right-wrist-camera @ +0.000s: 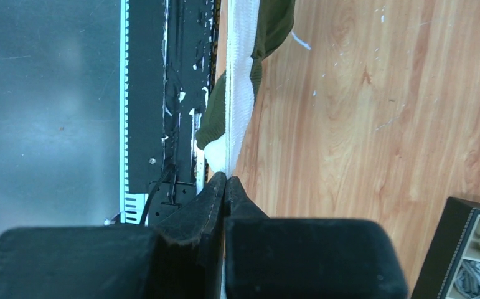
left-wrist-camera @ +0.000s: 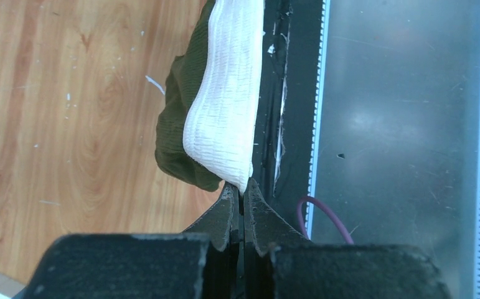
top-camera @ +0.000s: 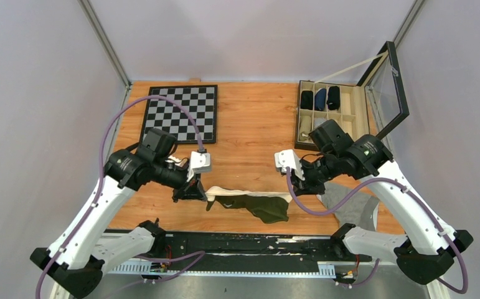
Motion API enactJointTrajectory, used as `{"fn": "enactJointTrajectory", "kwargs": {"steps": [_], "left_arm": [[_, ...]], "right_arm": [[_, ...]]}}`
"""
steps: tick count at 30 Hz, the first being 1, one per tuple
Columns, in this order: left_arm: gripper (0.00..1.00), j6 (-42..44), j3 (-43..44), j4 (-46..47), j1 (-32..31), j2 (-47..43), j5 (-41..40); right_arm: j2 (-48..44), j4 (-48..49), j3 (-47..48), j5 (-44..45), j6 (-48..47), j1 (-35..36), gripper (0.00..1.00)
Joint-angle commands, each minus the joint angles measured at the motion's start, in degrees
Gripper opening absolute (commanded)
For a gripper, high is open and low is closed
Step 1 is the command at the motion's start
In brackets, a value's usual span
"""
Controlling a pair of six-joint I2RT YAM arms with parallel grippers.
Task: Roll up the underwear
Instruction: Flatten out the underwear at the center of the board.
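Observation:
An olive-green underwear (top-camera: 263,206) with a white waistband (top-camera: 244,193) hangs stretched between both grippers, just above the table's near edge. My left gripper (top-camera: 205,193) is shut on the waistband's left end; its wrist view shows the white band (left-wrist-camera: 225,112) pinched at the closed fingertips (left-wrist-camera: 242,190), with green cloth (left-wrist-camera: 175,134) beside it. My right gripper (top-camera: 294,184) is shut on the right end; there the band (right-wrist-camera: 237,106) runs straight out from the closed tips (right-wrist-camera: 226,179).
A chessboard (top-camera: 180,113) lies at the back left. An open compartment box (top-camera: 330,118) with rolled garments stands at the back right, its lid (top-camera: 388,87) raised. A grey garment (top-camera: 349,202) lies under the right arm. A black rail (top-camera: 237,243) borders the near edge.

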Motion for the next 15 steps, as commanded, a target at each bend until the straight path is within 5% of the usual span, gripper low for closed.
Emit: {"fn": "enactJointTrajectory", "kwargs": {"steps": [1,15], "left_arm": [[0.00,-1.1,1.0,0.3,-0.1,3.8,3.3],[0.00,-8.1,2.6,1.7,-2.3,-2.9,4.8]], "right_arm": [[0.0,-1.0,-1.9,-0.3,-0.9,-0.9,0.00],[-3.2,-2.7,2.1,-0.7,3.7,-0.8,0.00]]}}
